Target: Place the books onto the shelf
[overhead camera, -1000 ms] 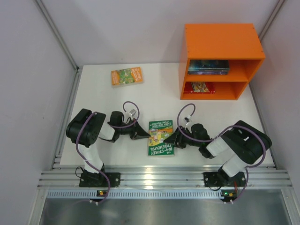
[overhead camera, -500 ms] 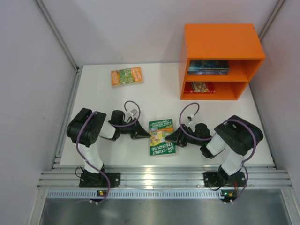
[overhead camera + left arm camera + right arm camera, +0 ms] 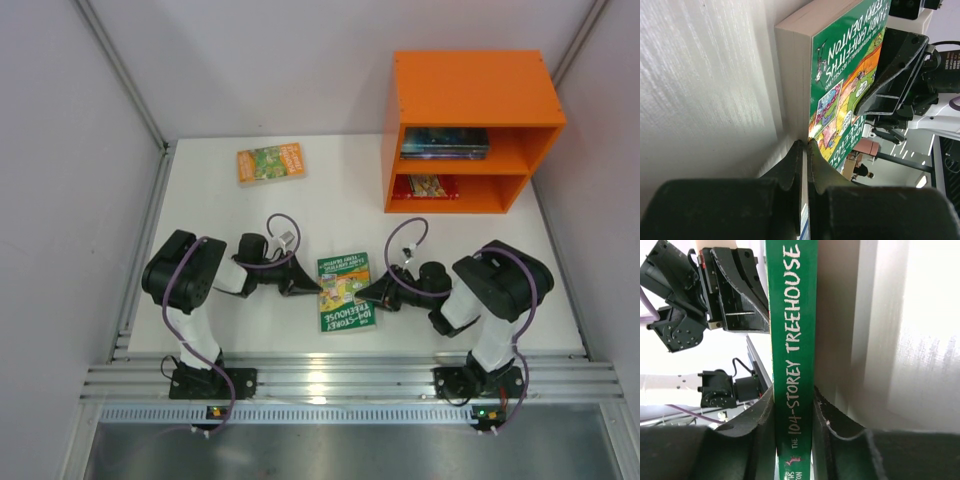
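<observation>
A green book [image 3: 343,292] lies flat near the table's front, between my two grippers. The right gripper [image 3: 364,294] is shut on the green book, gripping its spine side. The right wrist view shows its fingers [image 3: 760,415] pressing both faces beside the green spine [image 3: 792,340]. My left gripper [image 3: 311,289] is shut and holds nothing, its tips [image 3: 805,146] against the base of the page edge of the green book [image 3: 840,75]. An orange-green book [image 3: 270,162] lies at the back left. The orange shelf [image 3: 470,95] holds stacked books [image 3: 445,142] above and a red book [image 3: 425,186] below.
The white table [image 3: 220,220] ends at a metal rail [image 3: 340,380] in front of the arm bases. Grey walls close in the left, back and right sides. The shelf stands at the back right corner, its openings facing the arms.
The right gripper's jaws have closed onto the green book's spine edge, and the right arm's elbow has swung left. The left gripper stays shut at the book's other edge.
</observation>
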`<state>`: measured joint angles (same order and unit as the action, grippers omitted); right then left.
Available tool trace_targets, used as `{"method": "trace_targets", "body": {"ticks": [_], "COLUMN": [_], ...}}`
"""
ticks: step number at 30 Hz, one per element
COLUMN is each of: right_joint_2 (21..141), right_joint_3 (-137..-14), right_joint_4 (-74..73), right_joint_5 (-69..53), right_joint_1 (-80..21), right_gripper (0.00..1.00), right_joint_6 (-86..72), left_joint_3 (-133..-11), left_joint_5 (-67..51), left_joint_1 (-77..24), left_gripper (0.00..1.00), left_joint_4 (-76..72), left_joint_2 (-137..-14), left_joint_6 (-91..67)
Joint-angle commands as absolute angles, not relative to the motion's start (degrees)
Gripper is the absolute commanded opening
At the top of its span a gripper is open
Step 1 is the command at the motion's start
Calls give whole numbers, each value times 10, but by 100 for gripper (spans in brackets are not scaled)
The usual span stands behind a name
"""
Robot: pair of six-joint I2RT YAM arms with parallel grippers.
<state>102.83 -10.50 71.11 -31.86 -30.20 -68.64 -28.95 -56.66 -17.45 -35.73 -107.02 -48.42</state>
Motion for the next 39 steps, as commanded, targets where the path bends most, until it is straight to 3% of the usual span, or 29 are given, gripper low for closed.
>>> {"method": "trace_targets", "body": {"ticks": [1, 3, 4, 12, 22, 30, 35, 39], "right_joint_2": [1030, 1027, 1024, 920, 723, 483, 474, 517], "right_joint_3": [-109, -106, -103, -17, 26, -45, -70, -62], "right_joint_4": [818, 823, 827, 830, 704, 309, 291, 408], "right_joint_5": [-341, -345, -346, -328, -370, -331, -315, -308], "right_joint_1": [-294, -294, -294, -227, -36, 53, 82, 112], "right_gripper": [19, 5, 0, 0, 0, 0, 0, 0], "right_joint_6": [-680, -684, -686, -734, -765, -666, -675, -736], "left_joint_3": [-279, -289, -298, -362, -334, -322, -321, -322], "left_joint_5": [-411, -416, -417, -382, -360, -362, -371, -381], "left_joint_1": [-185, -185, -185, -185, -185, -179, -178, -178], "left_gripper": [7, 12, 21, 48, 50, 50, 50, 50], "left_joint_4": [-230, -217, -211, -66, -3, 18, 4, 4], "left_joint_2": [-1105, -1093, -1087, -962, -834, -824, -831, -830], "left_joint_6": [-410, -411, -414, -396, -363, -349, -359, -359]}}
